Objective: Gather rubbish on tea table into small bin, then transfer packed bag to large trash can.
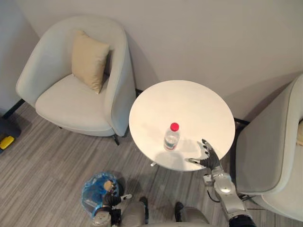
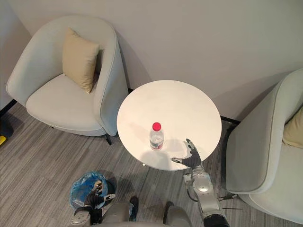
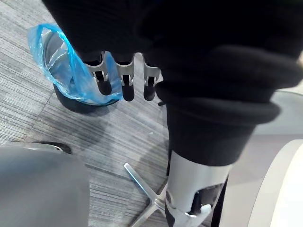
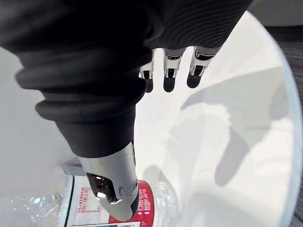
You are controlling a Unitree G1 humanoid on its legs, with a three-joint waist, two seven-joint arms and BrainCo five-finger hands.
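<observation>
a clear plastic bottle (image 1: pixel 171 138) with a red cap stands upright on the near half of the round white tea table (image 1: pixel 184 101), with bare white top all round it.

the right hand (image 1: pixel 208 158) hovers over the near right edge of the table, just right of the bottle and apart from it. its fingers (image 4: pixel 169 78) are straight and point toward the far side, with the thumb (image 4: pixel 116 189) spread out to the left toward the bottle's label. it holds nothing.

the small bin (image 3: pixel 71 101) sits on the grey striped floor (image 1: pixel 52 165), near and left of the table, lined with a blue bag (image 3: pixel 52 52) whose rim is folded over its edge. the left hand (image 2: pixel 93 197) hangs low by the bin's near right rim. its fingers (image 3: pixel 127 80) are loose and nearly straight with the thumb apart, and it grips nothing. whether they touch the bag i cannot tell. the table's near left edge and its metal foot (image 3: pixel 142 189) lie between the bottle and the bin.

a pale armchair (image 1: pixel 61 101) with a tan cushion (image 1: pixel 88 60) stands far left against the wall (image 1: pixel 213 38), close to the table's left side. a second pale armchair (image 1: pixel 270 156) stands just right of the table, next to the right arm, with a corner of another cushion (image 1: pixel 299 132) at the edge.
</observation>
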